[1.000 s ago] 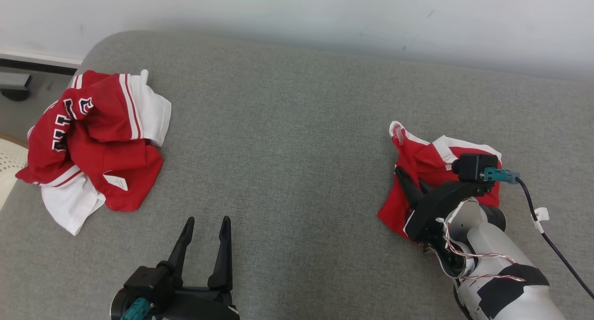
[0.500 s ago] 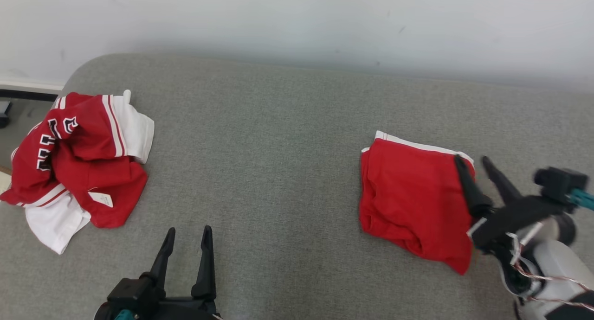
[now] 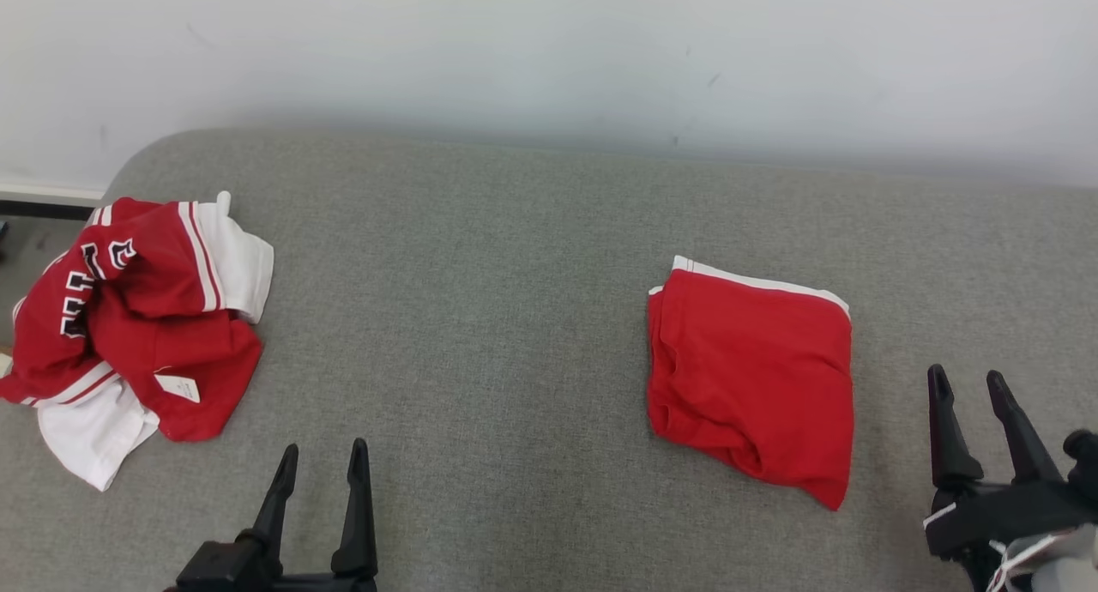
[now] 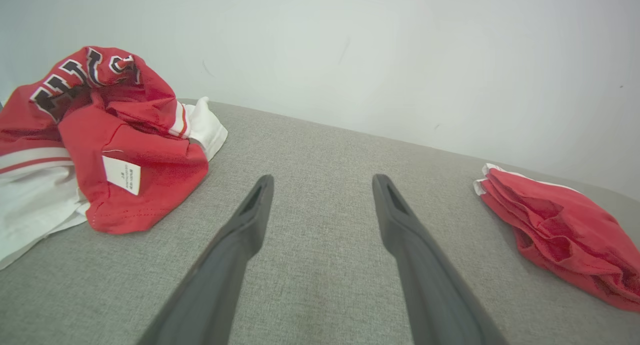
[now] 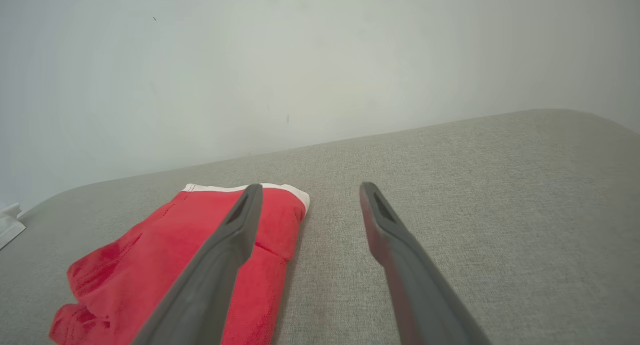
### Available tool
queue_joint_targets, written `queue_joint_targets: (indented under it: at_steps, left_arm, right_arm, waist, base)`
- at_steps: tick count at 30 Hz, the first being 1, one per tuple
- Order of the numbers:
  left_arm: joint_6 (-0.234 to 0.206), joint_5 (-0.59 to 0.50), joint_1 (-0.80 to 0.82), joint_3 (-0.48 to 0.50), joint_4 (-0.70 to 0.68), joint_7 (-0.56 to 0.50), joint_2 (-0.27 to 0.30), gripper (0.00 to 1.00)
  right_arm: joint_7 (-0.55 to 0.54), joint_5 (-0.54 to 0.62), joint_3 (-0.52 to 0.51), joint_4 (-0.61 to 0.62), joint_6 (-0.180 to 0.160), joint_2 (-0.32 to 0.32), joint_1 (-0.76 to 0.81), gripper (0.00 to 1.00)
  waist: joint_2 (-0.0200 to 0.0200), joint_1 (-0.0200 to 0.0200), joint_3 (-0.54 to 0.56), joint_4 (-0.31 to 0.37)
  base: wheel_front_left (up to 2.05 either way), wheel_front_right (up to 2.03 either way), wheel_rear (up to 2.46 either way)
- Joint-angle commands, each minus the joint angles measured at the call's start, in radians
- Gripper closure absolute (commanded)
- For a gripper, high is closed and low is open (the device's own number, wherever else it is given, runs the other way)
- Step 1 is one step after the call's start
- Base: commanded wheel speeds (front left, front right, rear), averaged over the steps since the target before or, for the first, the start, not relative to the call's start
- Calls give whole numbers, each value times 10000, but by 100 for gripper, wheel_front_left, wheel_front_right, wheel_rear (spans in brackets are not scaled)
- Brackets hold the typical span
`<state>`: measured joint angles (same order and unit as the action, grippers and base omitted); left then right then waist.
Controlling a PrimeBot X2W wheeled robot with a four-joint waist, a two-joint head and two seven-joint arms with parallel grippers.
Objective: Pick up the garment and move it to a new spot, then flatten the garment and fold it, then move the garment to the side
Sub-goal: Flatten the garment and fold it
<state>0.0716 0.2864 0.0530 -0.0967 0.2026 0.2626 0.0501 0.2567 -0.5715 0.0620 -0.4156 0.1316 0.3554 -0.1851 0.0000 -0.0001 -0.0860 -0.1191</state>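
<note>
A folded red garment (image 3: 755, 377) with a white hem lies flat on the grey cushion, right of centre; it also appears in the left wrist view (image 4: 560, 235) and the right wrist view (image 5: 175, 265). My right gripper (image 3: 968, 380) stands open at the lower right, apart from the garment's right edge, with nothing between its fingers. My left gripper (image 3: 324, 453) is open at the lower left over bare cushion. In the right wrist view my right gripper (image 5: 307, 187) points past the garment's near corner.
A crumpled red and white jersey (image 3: 129, 317) with black lettering lies at the cushion's left end, also seen in the left wrist view (image 4: 100, 135). The grey cushion (image 3: 480, 317) runs up to a white wall (image 3: 549, 51). Bare cushion lies between the two garments.
The right gripper has opened, let go of the red garment and drawn back to the lower right; the garment now lies folded flat. The camera has shifted too.
</note>
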Motion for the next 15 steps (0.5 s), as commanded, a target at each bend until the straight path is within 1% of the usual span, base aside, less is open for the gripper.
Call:
queue_joint_targets:
  at_steps: [1,4,8,11,12,13,15]
  left_arm:
    - [7,-126,-214,64,-99,35,6,0]
    - [-11,-354,-391,163,-244,35,6,0]
    - [-9,-977,-556,353,-570,35,9,0]
    - [34,-1310,-715,524,-750,35,6,0]
    - [63,-1533,-774,519,-755,35,28,0]
    - [99,-1773,-897,524,-756,35,37,0]
    - [148,-2021,-1016,478,-688,35,62,0]
  right_arm:
    - [82,340,-279,304,-20,-333,357,0]
    - [88,1103,-1132,1418,-20,-961,956,0]
    - [85,1963,-1611,2562,-20,-1711,1736,0]
    - [87,2400,-1802,3131,-20,-2032,2233,0]
    - [88,2764,-1774,3286,-20,-1980,2414,0]
    - [88,3112,-1742,3533,-20,-2142,2690,0]
    - [89,3386,-1807,3718,-20,-2260,2942,0]
  waist:
    - [0,1,99,86]
    - [0,1,216,190]
    - [0,1,361,341]
    - [0,1,485,425]
    - [0,1,533,453]
    - [0,1,622,493]
    - [0,1,707,512]
  base:
    - [0,0,0]
    - [0,0,0]
    - [0,0,0]
    - [0,0,0]
    - [0,0,0]
    - [0,0,0]
    - [0,0,0]
